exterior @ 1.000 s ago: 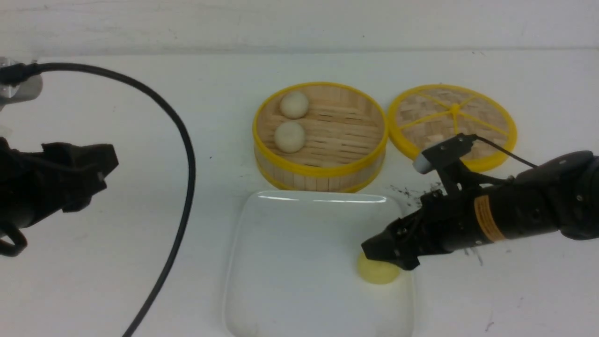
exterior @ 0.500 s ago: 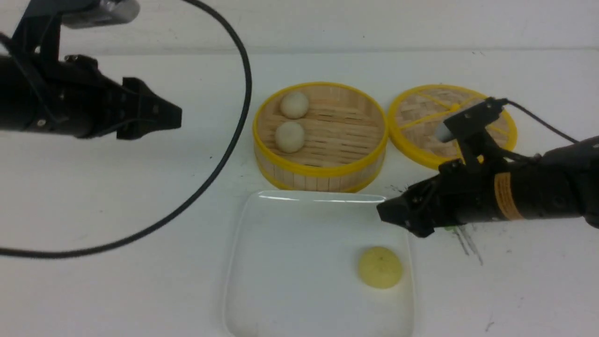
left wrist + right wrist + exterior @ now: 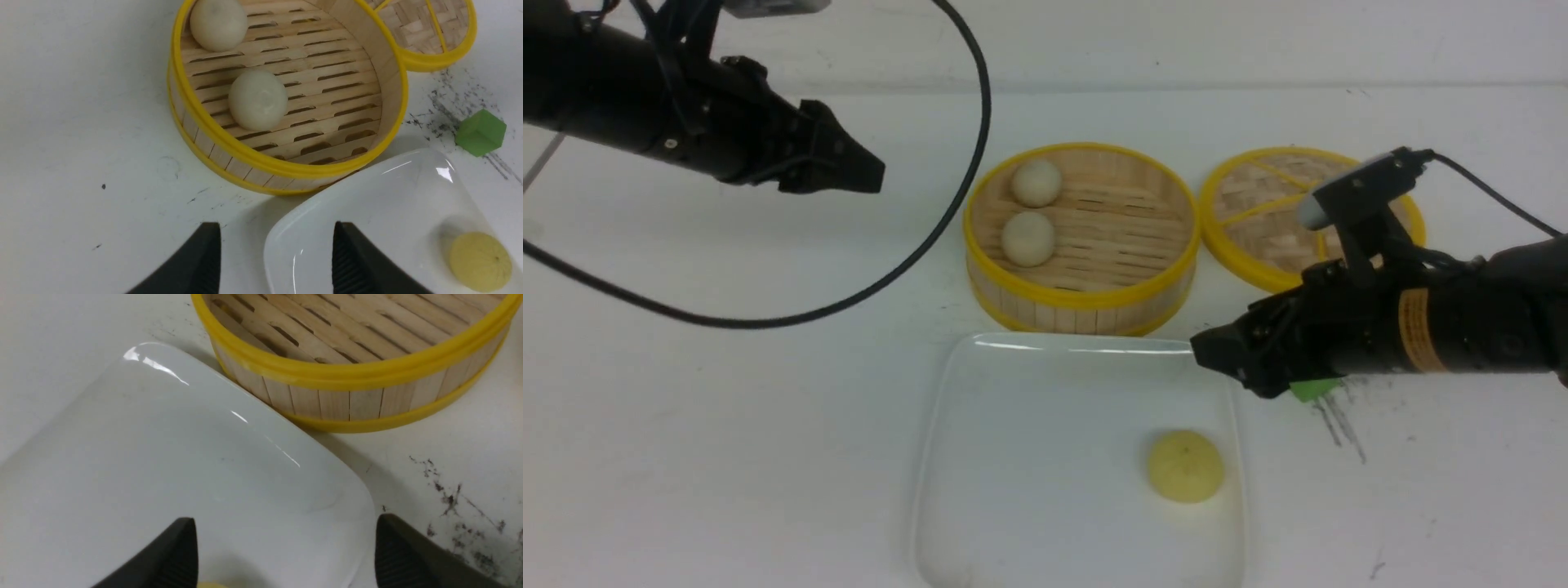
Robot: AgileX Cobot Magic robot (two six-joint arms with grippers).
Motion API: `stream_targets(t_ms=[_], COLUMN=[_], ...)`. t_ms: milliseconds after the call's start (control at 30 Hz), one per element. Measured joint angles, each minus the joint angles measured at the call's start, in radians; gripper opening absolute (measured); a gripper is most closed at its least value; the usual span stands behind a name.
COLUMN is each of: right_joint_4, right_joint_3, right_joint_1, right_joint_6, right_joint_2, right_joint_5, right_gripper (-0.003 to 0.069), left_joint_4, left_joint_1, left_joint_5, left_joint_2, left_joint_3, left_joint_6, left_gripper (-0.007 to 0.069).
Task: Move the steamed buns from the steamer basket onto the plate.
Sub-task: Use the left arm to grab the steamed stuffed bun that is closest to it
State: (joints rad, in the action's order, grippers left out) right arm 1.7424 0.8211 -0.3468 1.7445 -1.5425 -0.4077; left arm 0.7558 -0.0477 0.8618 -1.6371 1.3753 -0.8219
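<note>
Jaws wide and empty, the left gripper (image 3: 870, 175) hovers far left of the steamer basket (image 3: 1086, 300), whose left side holds a farther white bun (image 3: 1036, 183) and a nearer white bun (image 3: 1028, 238), while the right gripper (image 3: 1205, 353) hovers at the far right corner of the plate (image 3: 1013, 457) bearing the yellow bun (image 3: 1185, 466).

Woven yellow-rimmed lid (image 3: 1258, 229) lies flat on the white table (image 3: 727, 408) — green cube (image 3: 480, 132) among dark marks (image 3: 1342, 420), perhaps scuffs.
</note>
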Motion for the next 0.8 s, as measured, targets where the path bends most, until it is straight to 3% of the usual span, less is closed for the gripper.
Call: stream_targets(t_ms=[167,400,633,800], right_joint_4=[0.000,0.000,0.000,0.000], right_joint_3=[0.000,0.000,0.000,0.000], right_joint_1=[0.000,0.000,0.000,0.000], right_joint_6=[0.000,0.000,0.000,0.000], right_joint_2=[0.000,0.000,0.000,0.000], right_joint_5=[-0.001,-0.002,-0.004,-0.006], right_gripper=[0.0557,0.0557,0.0557,0.0557], left_joint_4=[-0.029,-0.037,0.031,0.042], left_joint_1=[-0.101,-0.206,-0.225,-0.225], left_joint_5=[-0.009,-0.152,-0.300,-0.303], left_joint_2=[-0.072,-0.139,-0.241,-0.340], left_joint_3=[0.047,0.065,0.097,0.170], left_joint_6=[-0.115,-0.133,-0.128,-0.090], left_gripper=[0.0391,0.0391,0.0391,0.0391])
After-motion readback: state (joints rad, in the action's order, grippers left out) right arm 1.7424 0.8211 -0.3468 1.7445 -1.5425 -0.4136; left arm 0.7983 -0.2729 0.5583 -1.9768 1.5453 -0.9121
